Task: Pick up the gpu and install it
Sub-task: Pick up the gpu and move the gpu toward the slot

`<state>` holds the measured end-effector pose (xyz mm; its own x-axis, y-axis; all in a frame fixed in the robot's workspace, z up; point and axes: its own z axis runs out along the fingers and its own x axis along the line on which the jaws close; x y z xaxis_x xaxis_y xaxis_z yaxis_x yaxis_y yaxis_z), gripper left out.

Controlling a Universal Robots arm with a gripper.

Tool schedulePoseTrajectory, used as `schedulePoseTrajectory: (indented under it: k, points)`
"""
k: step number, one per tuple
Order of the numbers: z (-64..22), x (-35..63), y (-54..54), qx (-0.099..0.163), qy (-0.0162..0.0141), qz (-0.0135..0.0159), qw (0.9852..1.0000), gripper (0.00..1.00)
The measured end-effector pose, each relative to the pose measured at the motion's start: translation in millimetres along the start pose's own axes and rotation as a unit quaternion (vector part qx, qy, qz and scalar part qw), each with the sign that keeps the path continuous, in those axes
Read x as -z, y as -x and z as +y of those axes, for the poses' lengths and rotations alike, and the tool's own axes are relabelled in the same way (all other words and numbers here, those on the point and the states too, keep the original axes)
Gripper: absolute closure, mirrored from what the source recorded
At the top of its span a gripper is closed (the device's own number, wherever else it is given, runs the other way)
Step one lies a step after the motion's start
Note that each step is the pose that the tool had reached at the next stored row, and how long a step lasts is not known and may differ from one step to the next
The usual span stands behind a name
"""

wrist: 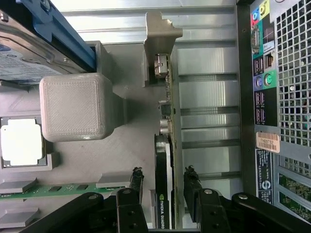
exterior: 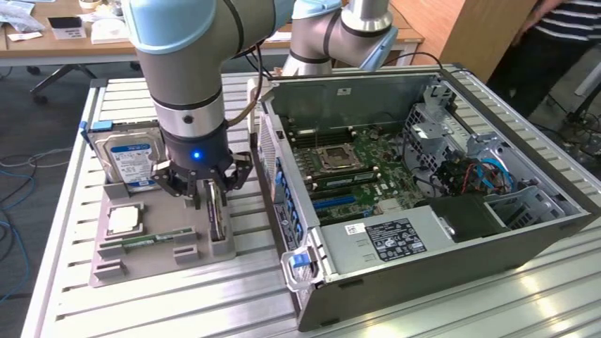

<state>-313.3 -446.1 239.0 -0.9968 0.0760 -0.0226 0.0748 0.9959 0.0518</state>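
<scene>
The gpu [exterior: 219, 224] stands on its edge in a slot of the grey holder tray [exterior: 141, 266], to the exterior view's left of the open computer case [exterior: 423, 190]. In the wrist view the gpu [wrist: 163, 150] shows its black cooler edge and its silver end bracket [wrist: 163, 34]. My gripper [exterior: 208, 191] is lowered over the card. The gripper [wrist: 164, 178] is open, one finger on each side of the card, with a small gap on both sides. The case's motherboard [exterior: 352, 169] lies exposed.
On the tray sit a silver hard drive [exterior: 131, 158] with a blue-white label, a CPU [exterior: 124, 220] and a narrow green memory stick [exterior: 150, 239]. A grey tray block [wrist: 73, 107] rises beside the card. The case's rear panel [wrist: 272, 97] is close. A person [exterior: 554, 42] stands behind the table.
</scene>
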Motion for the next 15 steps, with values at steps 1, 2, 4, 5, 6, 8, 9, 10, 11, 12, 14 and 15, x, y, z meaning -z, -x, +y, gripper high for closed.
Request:
schedulePoseTrajectory:
  k: [1, 2, 4, 5, 6, 8, 9, 10, 11, 12, 14, 15]
  points:
    - [0.0, 0.0, 0.0, 0.0, 0.0, 0.0, 1.0, 0.53]
    - [0.0, -0.1, 0.0, 0.0, 0.0, 0.0, 1.0, 0.53]
    - [0.2, -1.9, 0.0, 0.0, 0.0002, -0.0001, 1.0, 0.53]
    - [0.2, -2.8, -0.1, 0.0, 0.0001, -0.0001, 1.0, 0.53]
    - [0.2, -3.4, -0.1, 0.0, 0.0001, -0.0001, 1.0, 0.53]
    - [0.2, -3.4, -0.1, 0.0, 0.0, 0.0, 1.0, 0.53]
    - [0.2, -3.4, -0.1, 0.0, 0.0, 0.0, 1.0, 0.53]
    - [0.3, -3.5, -0.1, 0.0, 0.0003, 0.0, 1.0, 0.53]
    - [0.7, -3.8, -0.2, 0.0, 0.0007, -0.0001, 1.0, 0.53]
    - [1.1, -4.0, -0.2, 0.0, 0.0011, -0.0001, 1.0, 0.53]
    - [1.5, -4.2, -0.2, 0.0, 0.0012, 0.0, 1.0, 0.53]
    - [1.6, -4.4, -0.2, 0.0, 0.0012, 0.0, 1.0, 0.53]
